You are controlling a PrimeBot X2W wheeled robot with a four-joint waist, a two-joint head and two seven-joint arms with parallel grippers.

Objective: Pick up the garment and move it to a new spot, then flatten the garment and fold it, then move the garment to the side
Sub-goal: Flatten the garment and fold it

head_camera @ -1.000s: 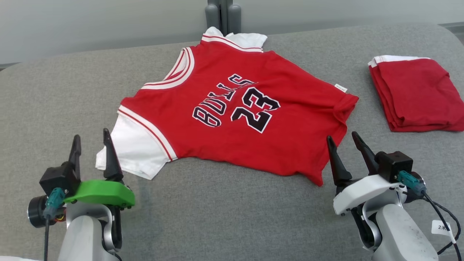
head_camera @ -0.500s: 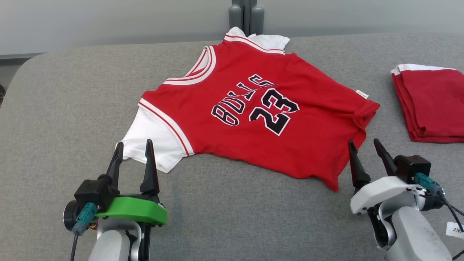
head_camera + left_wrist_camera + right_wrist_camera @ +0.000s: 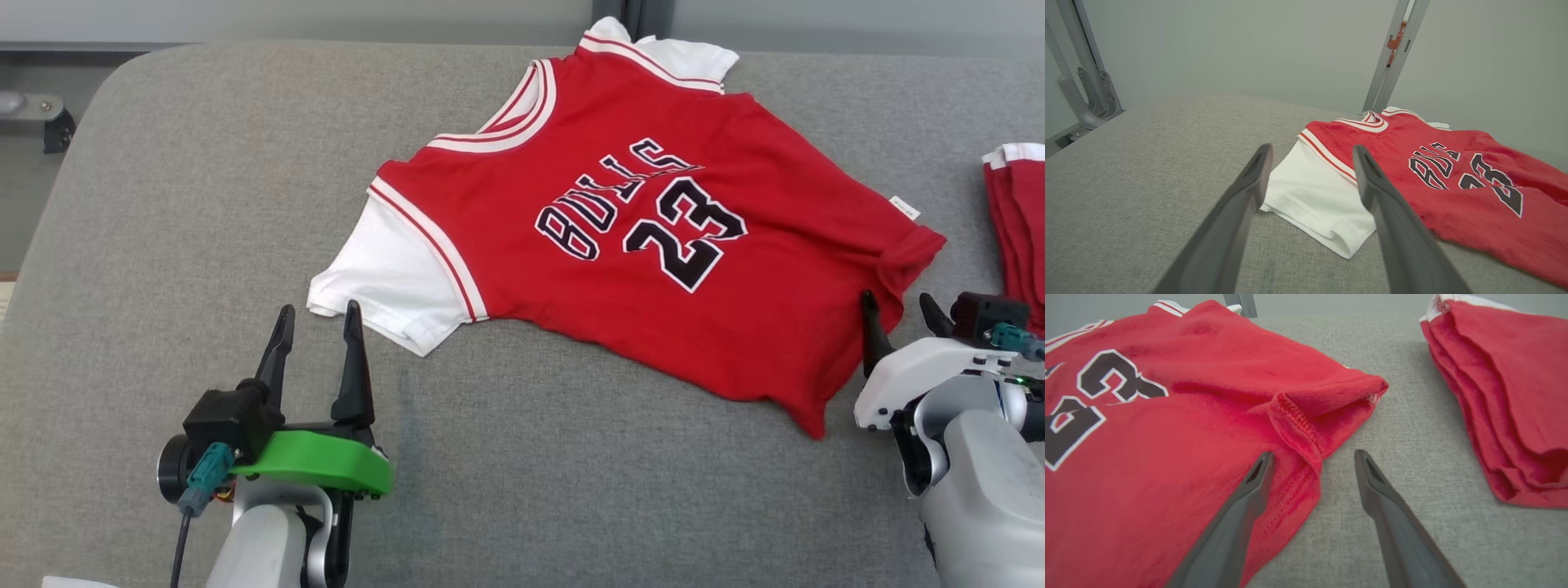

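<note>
The garment (image 3: 653, 269) is a red jersey with white sleeves and "BULLS 23" in black, spread on the grey padded surface (image 3: 180, 212). My left gripper (image 3: 319, 309) stands open just in front of the white sleeve (image 3: 392, 286). In the left wrist view the left gripper (image 3: 1311, 148) frames that sleeve (image 3: 1310, 192) without touching it. My right gripper (image 3: 896, 298) is open at the jersey's rolled right hem. In the right wrist view the right gripper (image 3: 1313, 454) has its left finger over red cloth (image 3: 1208, 396) and its right finger over bare grey surface.
A folded stack of red garments (image 3: 1020, 220) lies at the far right, close to my right gripper, and shows again as the stack (image 3: 1506, 375). The surface's rounded left edge and a metal bracket (image 3: 33, 114) are at the left. A metal post (image 3: 1396, 53) rises behind the jersey.
The head camera has swung left, shifting the whole picture right. My left gripper has drawn back from beside the sleeve to just in front of it. Both grippers stay open.
</note>
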